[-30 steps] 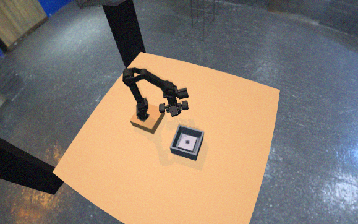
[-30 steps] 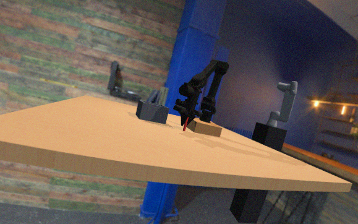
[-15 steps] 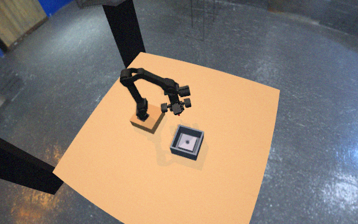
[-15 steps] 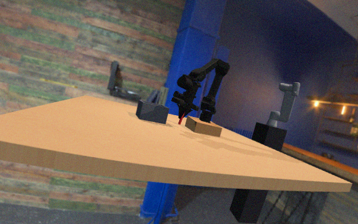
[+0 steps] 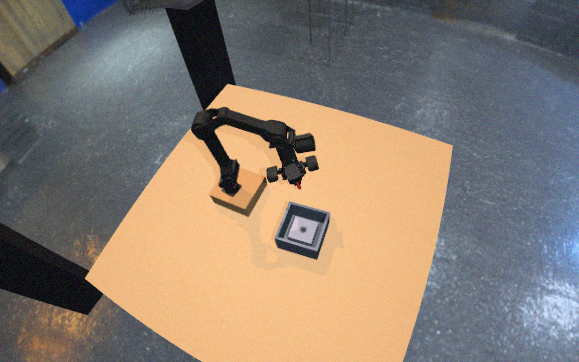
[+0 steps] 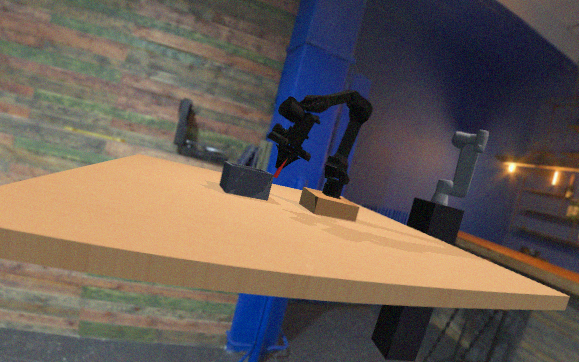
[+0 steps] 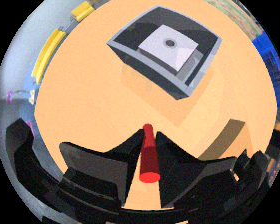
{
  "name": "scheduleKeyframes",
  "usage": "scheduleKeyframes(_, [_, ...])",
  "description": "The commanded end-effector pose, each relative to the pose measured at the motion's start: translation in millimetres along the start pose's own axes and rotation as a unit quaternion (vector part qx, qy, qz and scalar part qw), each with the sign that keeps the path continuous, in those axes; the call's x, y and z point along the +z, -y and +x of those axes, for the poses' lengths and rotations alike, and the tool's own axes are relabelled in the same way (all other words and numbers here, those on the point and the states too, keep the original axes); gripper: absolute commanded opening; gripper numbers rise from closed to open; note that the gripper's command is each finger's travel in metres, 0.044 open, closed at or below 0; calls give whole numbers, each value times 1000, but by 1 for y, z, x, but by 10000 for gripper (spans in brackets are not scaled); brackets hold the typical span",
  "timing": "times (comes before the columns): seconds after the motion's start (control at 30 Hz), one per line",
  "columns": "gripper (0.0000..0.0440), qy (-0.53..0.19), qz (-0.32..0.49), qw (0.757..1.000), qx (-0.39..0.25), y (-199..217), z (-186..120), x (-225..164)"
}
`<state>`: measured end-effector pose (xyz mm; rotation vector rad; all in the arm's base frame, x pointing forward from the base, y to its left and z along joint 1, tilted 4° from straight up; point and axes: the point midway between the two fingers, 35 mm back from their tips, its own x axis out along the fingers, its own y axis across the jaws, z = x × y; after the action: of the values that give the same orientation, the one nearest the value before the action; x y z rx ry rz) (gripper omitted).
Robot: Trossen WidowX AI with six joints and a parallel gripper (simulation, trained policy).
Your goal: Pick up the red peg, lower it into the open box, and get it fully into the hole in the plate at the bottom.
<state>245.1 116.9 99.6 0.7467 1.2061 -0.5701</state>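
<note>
The red peg is held between the fingers of my gripper, which is shut on it. The peg is raised off the table and tilted, its lower end sticking out below the fingertips. The open dark grey box stands on the table, ahead of the gripper in the wrist view. The light plate lies at its bottom, with a dark round hole in the middle. The peg is outside the box.
The arm's base stands on a wooden block beside the box. The box walls rise around the plate on all sides. The tan table top carries the block and the box.
</note>
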Motion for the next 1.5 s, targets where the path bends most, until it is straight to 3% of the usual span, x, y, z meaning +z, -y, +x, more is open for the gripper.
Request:
scheduleKeyframes(0.0, [0, 13, 6, 1000, 1, -4, -4, 17])
scheduleKeyframes(0.77, [1, 52, 82, 995, -15, 2, 8, 119])
scheduleKeyframes(1.33, [13, 24, 105, 993, -40, 13, 50, 148])
scheduleKeyframes(1.4, [33, 20, 103, 993, -45, 14, 57, 148])
scheduleKeyframes(1.47, [82, 17, 99, 994, -50, 16, 64, 149])
